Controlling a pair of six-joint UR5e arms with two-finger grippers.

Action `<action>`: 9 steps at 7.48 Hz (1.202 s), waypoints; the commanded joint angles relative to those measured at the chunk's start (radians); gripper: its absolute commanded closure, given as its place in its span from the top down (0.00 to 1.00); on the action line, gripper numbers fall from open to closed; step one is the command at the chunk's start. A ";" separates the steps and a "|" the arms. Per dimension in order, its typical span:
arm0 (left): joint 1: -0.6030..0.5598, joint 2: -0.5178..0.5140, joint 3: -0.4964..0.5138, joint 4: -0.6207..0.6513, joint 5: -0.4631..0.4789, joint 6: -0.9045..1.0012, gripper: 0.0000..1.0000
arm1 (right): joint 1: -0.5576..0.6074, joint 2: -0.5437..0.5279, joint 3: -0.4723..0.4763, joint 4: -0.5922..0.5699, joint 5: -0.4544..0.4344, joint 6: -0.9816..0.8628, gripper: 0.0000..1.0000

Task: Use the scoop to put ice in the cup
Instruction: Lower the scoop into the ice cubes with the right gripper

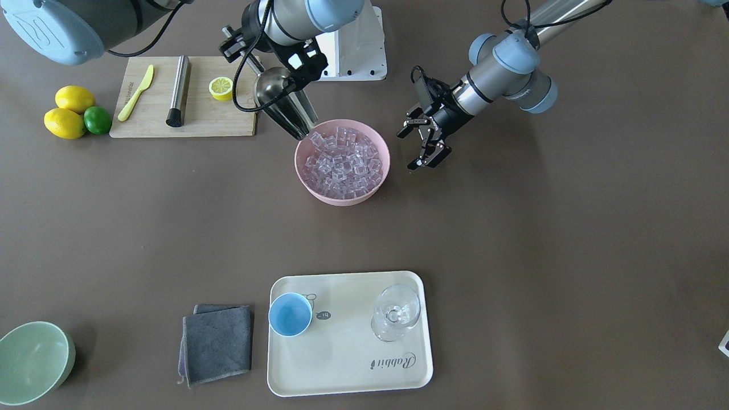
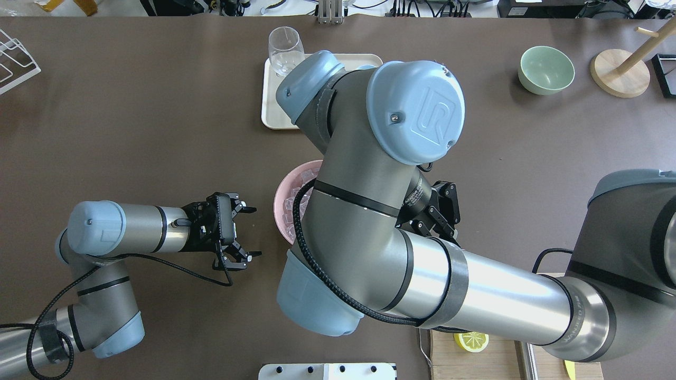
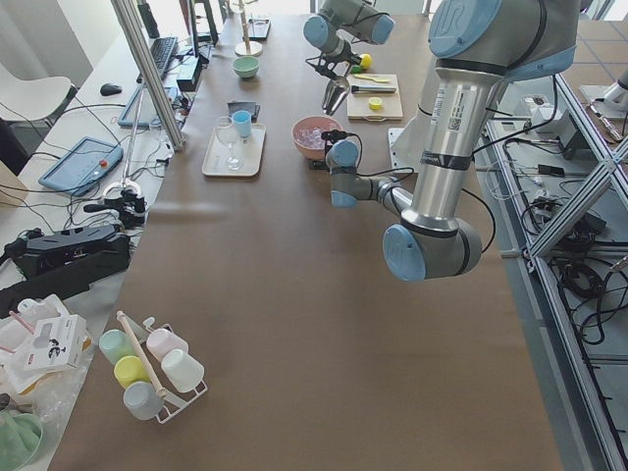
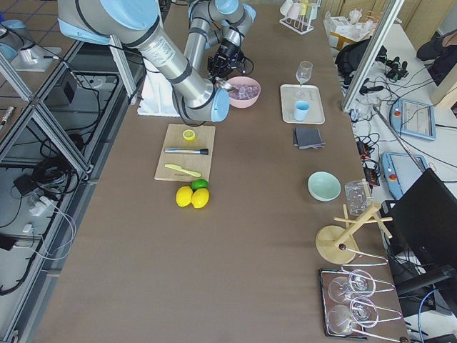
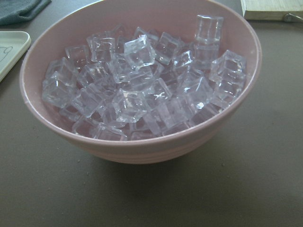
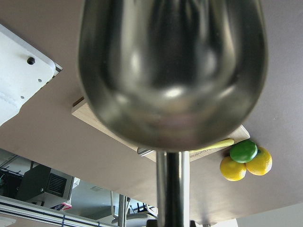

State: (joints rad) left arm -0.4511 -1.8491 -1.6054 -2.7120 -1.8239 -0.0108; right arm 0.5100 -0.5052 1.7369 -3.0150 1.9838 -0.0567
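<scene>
Right gripper (image 1: 233, 46) is clamping the scoop (image 1: 282, 99) over the ice (image 1: 342, 162).
Left gripper (image 2: 255, 232) is hovering left of the pink bowl (image 1: 342, 199), jaws apart.

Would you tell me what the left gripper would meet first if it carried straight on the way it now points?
Probably the side wall of the pink bowl holding the ice; the open left gripper faces it, nothing showing between.
</scene>
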 commanded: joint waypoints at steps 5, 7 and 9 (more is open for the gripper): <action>-0.004 -0.021 0.021 0.001 0.003 0.000 0.99 | -0.025 0.106 -0.218 0.042 -0.092 -0.040 0.00; -0.006 -0.024 0.022 0.001 0.005 0.000 0.99 | -0.025 0.117 -0.261 0.050 -0.115 -0.040 0.00; -0.006 -0.032 0.027 0.001 0.038 -0.001 0.99 | -0.025 0.116 -0.275 0.051 -0.117 -0.040 0.00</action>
State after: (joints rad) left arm -0.4566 -1.8756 -1.5812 -2.7106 -1.8050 -0.0108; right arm 0.4847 -0.3899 1.4777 -2.9663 1.8719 -0.0966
